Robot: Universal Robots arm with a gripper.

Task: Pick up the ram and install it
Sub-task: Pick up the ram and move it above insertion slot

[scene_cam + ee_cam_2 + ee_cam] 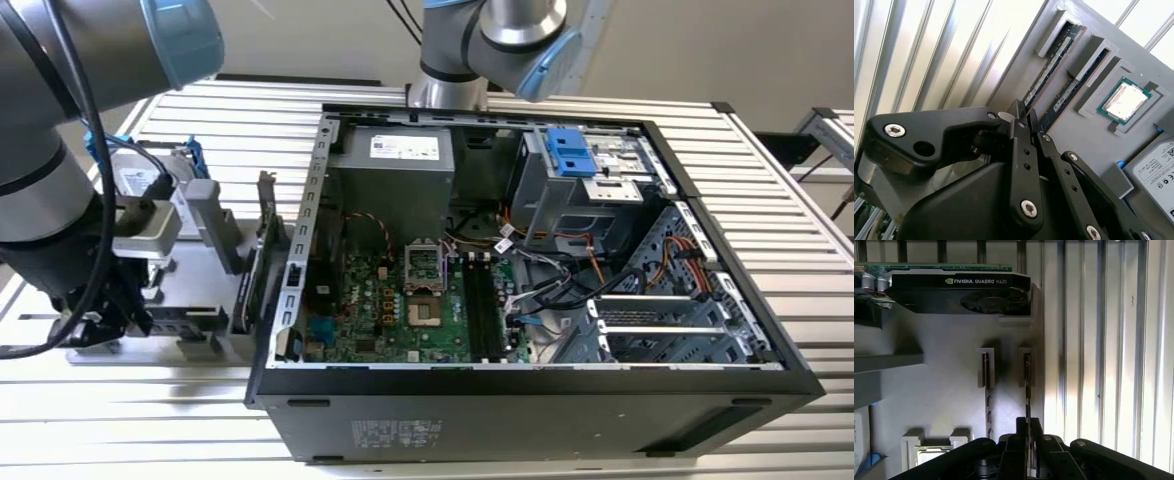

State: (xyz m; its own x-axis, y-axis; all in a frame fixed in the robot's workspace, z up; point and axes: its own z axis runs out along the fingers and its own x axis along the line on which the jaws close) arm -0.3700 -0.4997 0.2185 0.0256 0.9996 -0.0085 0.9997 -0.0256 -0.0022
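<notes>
Jaws closed on the ram. They grip its near end edge-on, with a fingertip on each flat face in both wrist views. The ram stands on its long edge on the gray fixture plate. Its far end sits inside a gray holder block straight ahead of the jaws. Cannot tell if it is raised off the plate at all.

A second ram stick lies just beside the jaws, parallel to the gripped one and apart from it, on the side away from the plate's edge. A CPU in its recess is farther from the jaws, past that second stick. A hard drive lies past the CPU, well apart from the jaws. A graphics card lies across the plate well ahead of the jaws, beyond the far ends of both sticks. On the jaws' other side, just past the plate's edge, is the slatted aluminium surface.

In the exterior view the arm reaches down at the exterior view's left of the open computer case. The motherboard and its memory slots are inside the case, well apart from the jaws.
</notes>
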